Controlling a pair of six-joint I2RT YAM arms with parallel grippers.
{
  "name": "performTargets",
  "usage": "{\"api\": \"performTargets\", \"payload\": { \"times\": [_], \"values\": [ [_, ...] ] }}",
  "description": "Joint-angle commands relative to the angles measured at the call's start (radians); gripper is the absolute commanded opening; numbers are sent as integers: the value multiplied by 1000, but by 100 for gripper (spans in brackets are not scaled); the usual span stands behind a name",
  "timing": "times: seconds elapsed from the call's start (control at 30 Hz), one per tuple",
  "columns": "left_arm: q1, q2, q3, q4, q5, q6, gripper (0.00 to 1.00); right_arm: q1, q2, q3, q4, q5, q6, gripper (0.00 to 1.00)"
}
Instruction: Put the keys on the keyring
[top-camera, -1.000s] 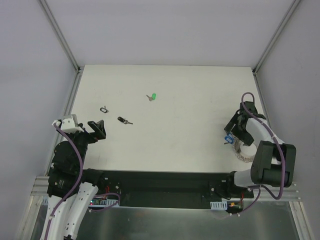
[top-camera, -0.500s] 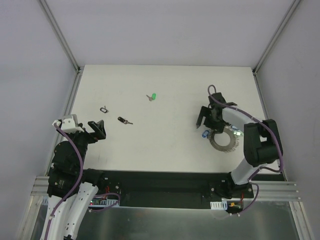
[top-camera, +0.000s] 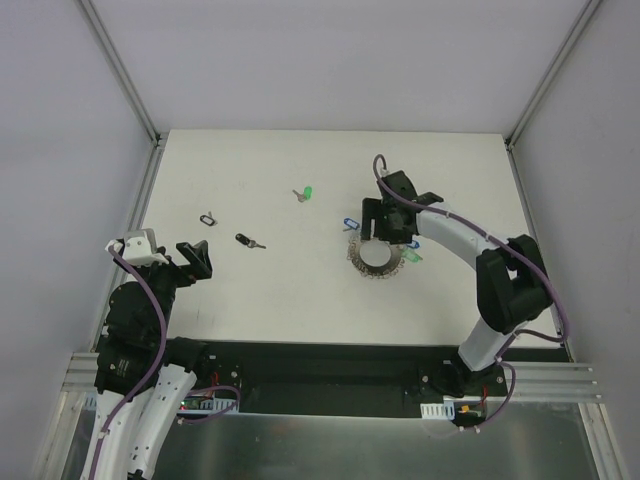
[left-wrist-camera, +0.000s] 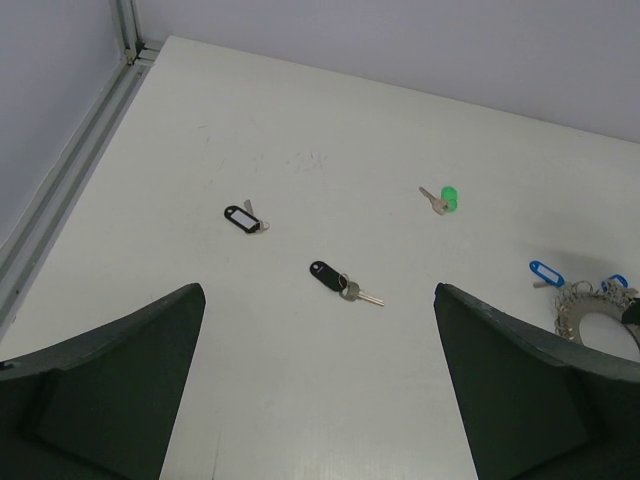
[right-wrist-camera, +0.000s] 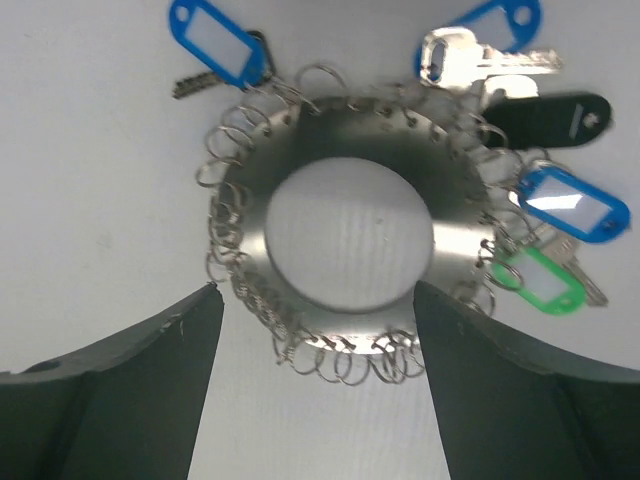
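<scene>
The keyring (right-wrist-camera: 352, 135), a silver disc edged with small wire loops, lies flat under my right gripper (right-wrist-camera: 315, 292), which is open, its fingers standing either side of the ring's near edge. Blue (right-wrist-camera: 215, 42), black (right-wrist-camera: 555, 115) and green (right-wrist-camera: 545, 285) tagged keys hang on it. In the top view the keyring (top-camera: 377, 264) lies mid-table by the right gripper (top-camera: 390, 228). A loose green key (left-wrist-camera: 447, 198), a black key (left-wrist-camera: 335, 280) and a black tag (left-wrist-camera: 242, 217) lie ahead of my open, empty left gripper (left-wrist-camera: 318, 300).
The table's left rail (left-wrist-camera: 70, 180) runs along the edge beside the left gripper (top-camera: 195, 258). White walls enclose the table on three sides. The loose green key (top-camera: 305, 193) lies a short way left of the keyring.
The right gripper has swept from the table's right edge to the middle, and the keyring with its hung keys has moved along with it. The left arm has not moved.
</scene>
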Motion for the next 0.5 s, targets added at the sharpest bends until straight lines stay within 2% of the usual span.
{"api": "performTargets", "payload": {
  "times": [0.0,0.2,0.47],
  "values": [
    [-9,10,-4,21,17,6,99,-13,-91,-99,-53,75,-70,77],
    [-9,47,-1,23,73,1,99,-3,-66,-160,7,-43,-113,72],
    [-3,148,13,21,136,1,99,103,-65,-198,27,-60,-147,71]
  ]
}}
